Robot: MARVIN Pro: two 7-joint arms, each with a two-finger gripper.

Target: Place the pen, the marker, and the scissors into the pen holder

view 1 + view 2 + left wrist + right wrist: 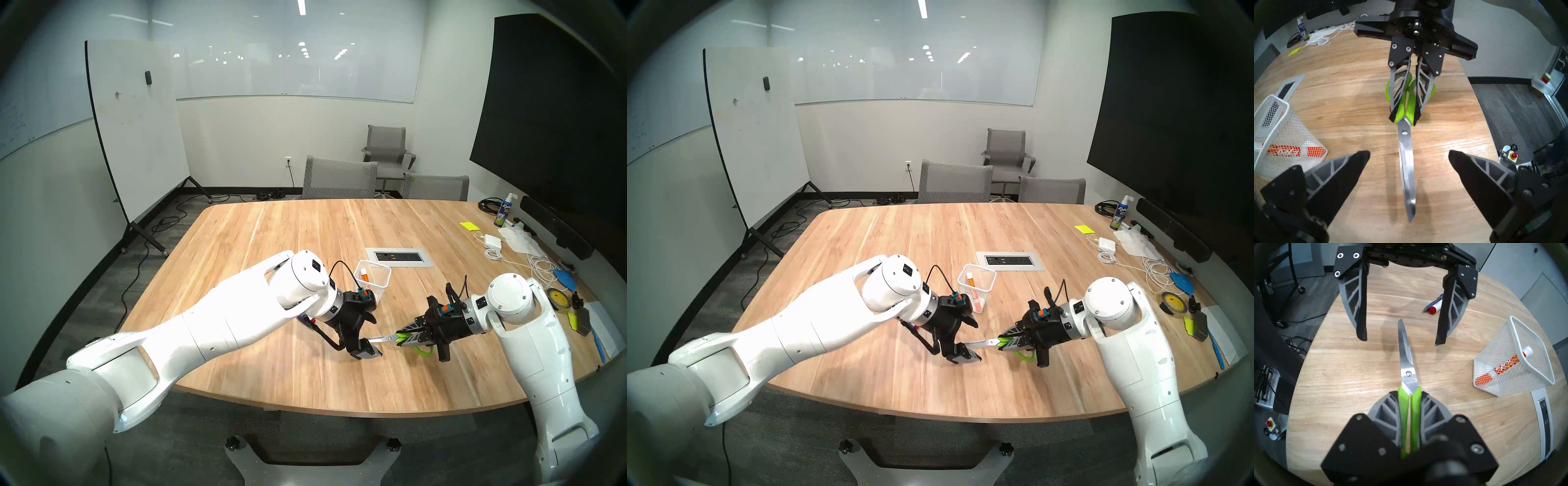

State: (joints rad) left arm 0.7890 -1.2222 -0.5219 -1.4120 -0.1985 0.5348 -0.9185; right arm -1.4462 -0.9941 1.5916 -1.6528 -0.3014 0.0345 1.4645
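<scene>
While clamped in right pincer (1409,421), scissors (1405,361): lime handles, silver blades.

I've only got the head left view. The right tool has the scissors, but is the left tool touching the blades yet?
Observer: No. In the left wrist view the scissors' blades sit between the open left tool's fingers, touching neither.
Operator: Where's the pen? The left arm blocks it for me.
Observer: The right wrist view shows the pen lying on the table right beside a red-capped marker, partly behind a left tool finger.
</scene>
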